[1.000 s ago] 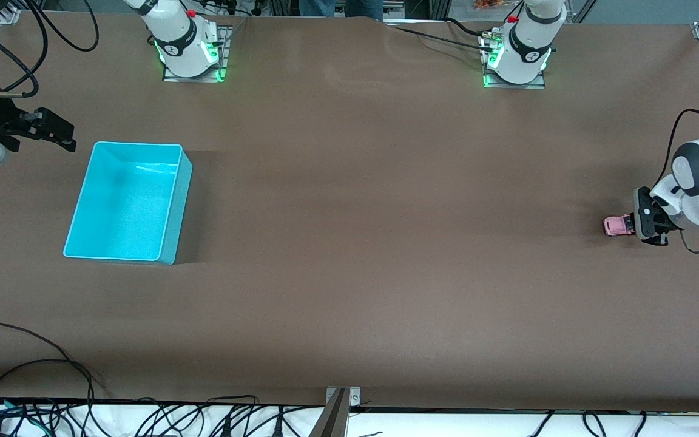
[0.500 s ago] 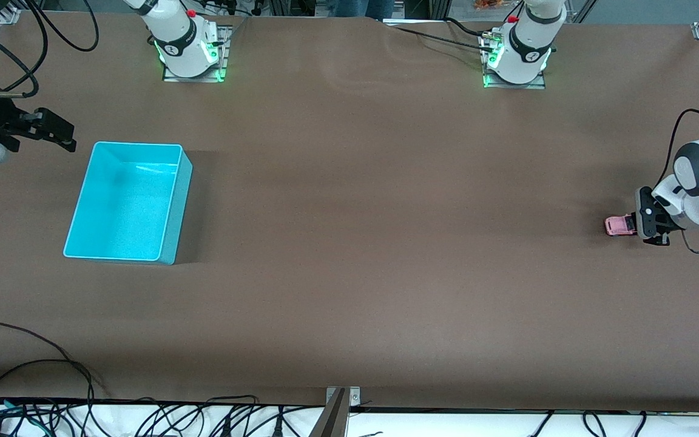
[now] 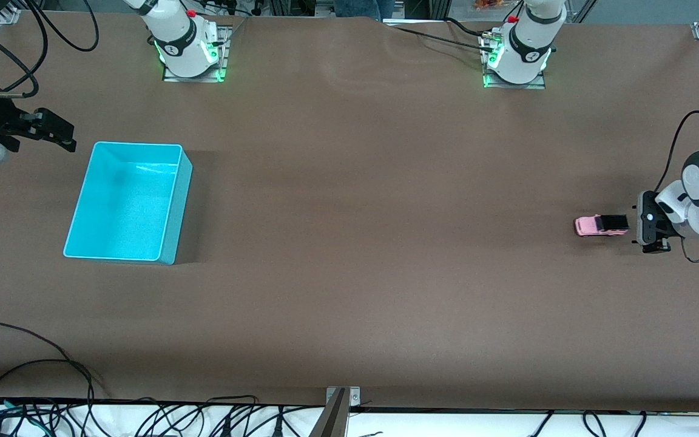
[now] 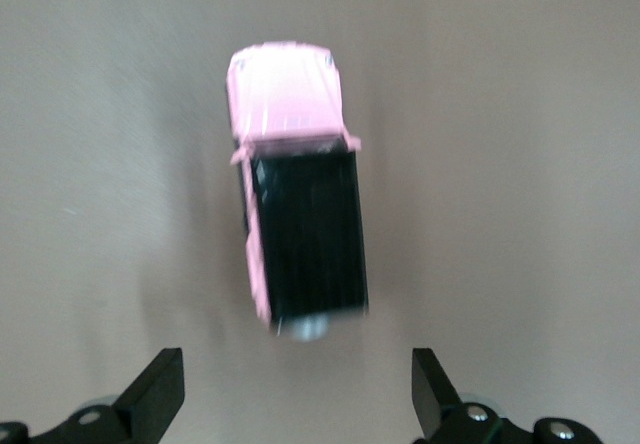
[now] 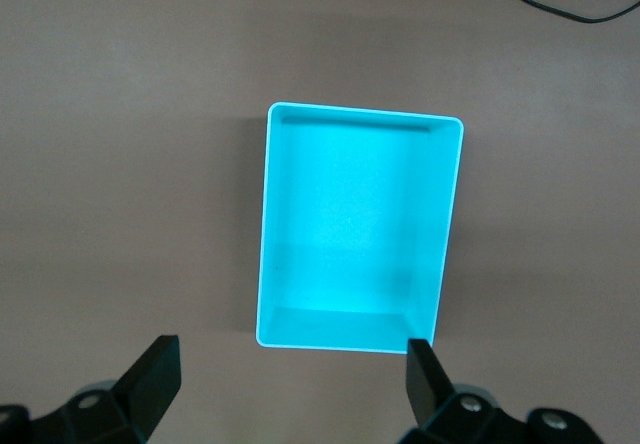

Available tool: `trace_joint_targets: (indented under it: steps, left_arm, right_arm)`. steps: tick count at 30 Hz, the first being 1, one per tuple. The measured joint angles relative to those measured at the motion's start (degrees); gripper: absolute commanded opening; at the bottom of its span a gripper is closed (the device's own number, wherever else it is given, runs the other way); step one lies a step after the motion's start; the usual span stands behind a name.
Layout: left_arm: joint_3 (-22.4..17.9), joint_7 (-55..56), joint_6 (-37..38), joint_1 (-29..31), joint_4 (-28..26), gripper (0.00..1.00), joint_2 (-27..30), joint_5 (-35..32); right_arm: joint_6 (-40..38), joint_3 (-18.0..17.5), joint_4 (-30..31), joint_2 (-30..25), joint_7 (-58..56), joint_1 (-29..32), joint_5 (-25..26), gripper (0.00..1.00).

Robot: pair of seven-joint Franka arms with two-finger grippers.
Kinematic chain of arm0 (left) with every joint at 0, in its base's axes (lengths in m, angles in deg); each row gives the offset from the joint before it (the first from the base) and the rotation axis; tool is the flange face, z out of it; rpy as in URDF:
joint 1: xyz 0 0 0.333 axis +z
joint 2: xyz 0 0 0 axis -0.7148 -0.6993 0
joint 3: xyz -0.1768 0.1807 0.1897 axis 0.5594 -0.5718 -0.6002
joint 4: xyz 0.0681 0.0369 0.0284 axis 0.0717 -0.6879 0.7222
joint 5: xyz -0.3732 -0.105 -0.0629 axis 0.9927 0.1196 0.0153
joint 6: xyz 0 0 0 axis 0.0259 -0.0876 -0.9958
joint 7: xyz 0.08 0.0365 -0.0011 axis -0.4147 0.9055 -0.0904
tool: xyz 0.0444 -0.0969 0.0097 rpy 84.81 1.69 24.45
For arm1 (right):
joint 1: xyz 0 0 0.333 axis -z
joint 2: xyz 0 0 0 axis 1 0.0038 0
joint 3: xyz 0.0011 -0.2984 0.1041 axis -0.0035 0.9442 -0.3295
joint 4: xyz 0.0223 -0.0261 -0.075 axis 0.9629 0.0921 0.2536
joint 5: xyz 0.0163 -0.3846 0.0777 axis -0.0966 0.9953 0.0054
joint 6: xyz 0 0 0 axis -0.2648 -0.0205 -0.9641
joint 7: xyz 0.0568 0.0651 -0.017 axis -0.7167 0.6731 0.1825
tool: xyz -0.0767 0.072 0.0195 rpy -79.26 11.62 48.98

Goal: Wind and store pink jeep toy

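The left pincer (image 3: pixel 633 226) sits low by the surface at its own end, fingers wide apart. The right pincer (image 3: pixel 61 135) waits, fingers apart too.

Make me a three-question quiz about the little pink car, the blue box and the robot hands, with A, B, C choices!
1. Where is the pink jeep toy?
A. in the turquoise bin
B. on the table at the left arm's end
C. stacked on the bin's rim

2. What colour is the jeep's roof?
A. black
B. yellow
C. white

3. How are the left gripper jaws?
A. shut on the jeep
B. open, jeep free
C. shut on nothing

Answers:
1 B: it sits on bare table, apart from the turquoise bin.
2 A: the left wrist view shows a black roof.
3 B: the jaws stand wide, not touching it.
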Motion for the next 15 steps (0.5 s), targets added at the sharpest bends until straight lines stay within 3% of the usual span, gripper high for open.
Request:
trace_joint_targets:
  steps: [15]
  left_arm:
    - [7.24,11.36,19.5,-0.01,11.53,1.0,2.1,0.04]
  right_arm:
    - [0.0,0.01,0.0,0.01,0.0,0.0,0.0,1.0]
